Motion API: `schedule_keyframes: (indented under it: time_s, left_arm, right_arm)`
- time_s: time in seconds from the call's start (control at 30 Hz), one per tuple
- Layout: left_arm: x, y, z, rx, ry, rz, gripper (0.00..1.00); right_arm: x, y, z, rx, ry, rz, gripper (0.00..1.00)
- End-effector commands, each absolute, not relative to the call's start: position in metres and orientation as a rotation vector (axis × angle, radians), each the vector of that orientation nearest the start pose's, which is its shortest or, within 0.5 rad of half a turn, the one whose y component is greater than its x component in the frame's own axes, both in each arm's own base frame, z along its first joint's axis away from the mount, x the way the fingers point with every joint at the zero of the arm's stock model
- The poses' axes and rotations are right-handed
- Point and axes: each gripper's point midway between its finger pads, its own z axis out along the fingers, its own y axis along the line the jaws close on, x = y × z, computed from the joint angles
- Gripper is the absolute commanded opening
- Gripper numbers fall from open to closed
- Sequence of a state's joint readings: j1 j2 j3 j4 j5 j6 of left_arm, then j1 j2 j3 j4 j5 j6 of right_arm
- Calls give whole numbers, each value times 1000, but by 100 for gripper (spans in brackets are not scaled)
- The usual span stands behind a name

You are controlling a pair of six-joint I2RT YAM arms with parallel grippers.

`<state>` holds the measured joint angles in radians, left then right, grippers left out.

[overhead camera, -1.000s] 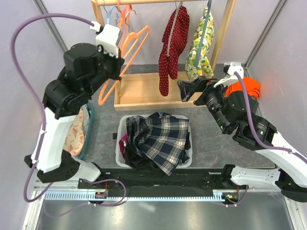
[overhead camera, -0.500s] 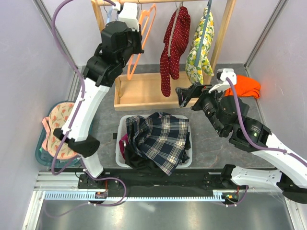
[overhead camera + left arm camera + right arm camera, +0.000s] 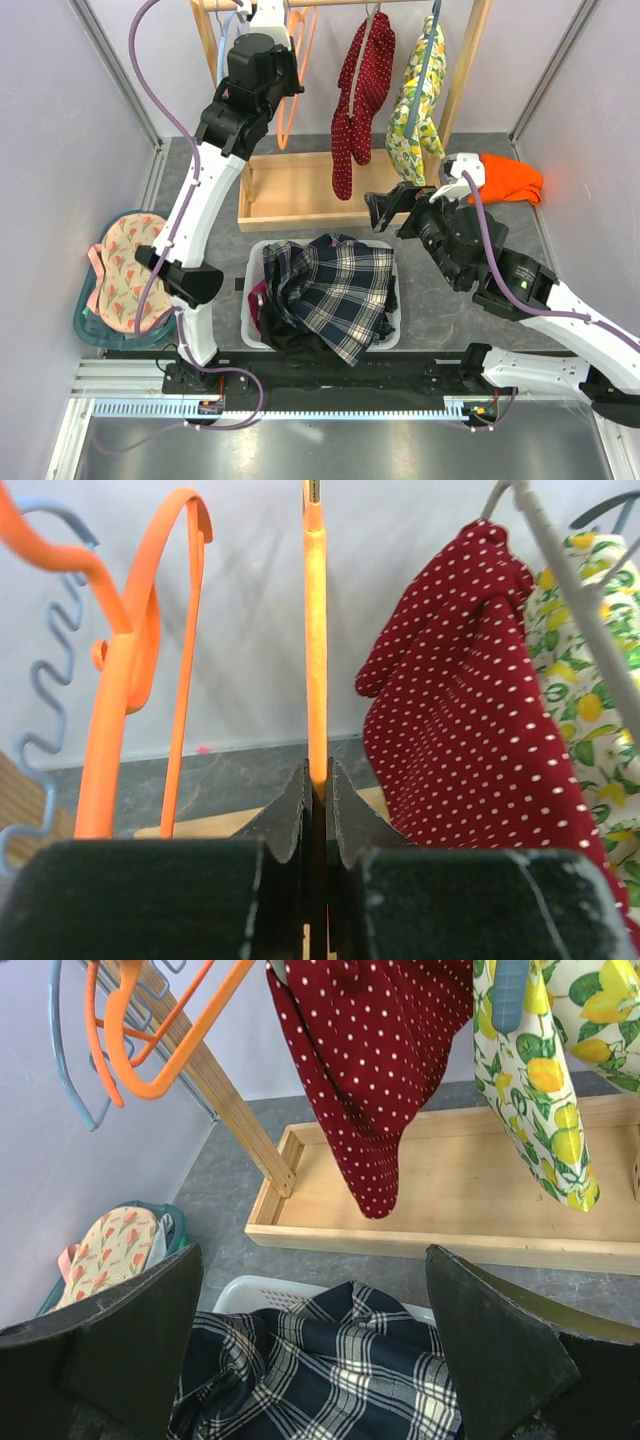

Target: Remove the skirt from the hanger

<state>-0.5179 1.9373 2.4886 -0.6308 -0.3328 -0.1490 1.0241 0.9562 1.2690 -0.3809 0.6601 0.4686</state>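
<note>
One thin peach hanger (image 3: 315, 630) pinched by left gripper (image 3: 316, 785); right gripper (image 3: 315, 1295) wide (crumpled plaid skirt (image 3: 330, 1375) near)

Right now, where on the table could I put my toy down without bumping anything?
Bare wood in the rack's wooden tray, left of the red dotted garment. Grey table between the white basket and the right arm. The white basket is crammed with the skirt; the teal basket is full too.
</note>
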Motion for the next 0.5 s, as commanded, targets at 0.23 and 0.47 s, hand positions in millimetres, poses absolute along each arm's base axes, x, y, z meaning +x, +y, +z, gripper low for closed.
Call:
schedule_keyframes:
  time_s: [0.23, 0.47]
  left_arm:
    - [508, -226, 479, 32, 1589, -227, 2]
    - [510, -222, 449, 71, 1660, -132, 2]
  right_arm:
    - [235, 208, 410, 79, 1637, 633, 98]
    - [233, 204, 411, 83, 1628, 639, 98]
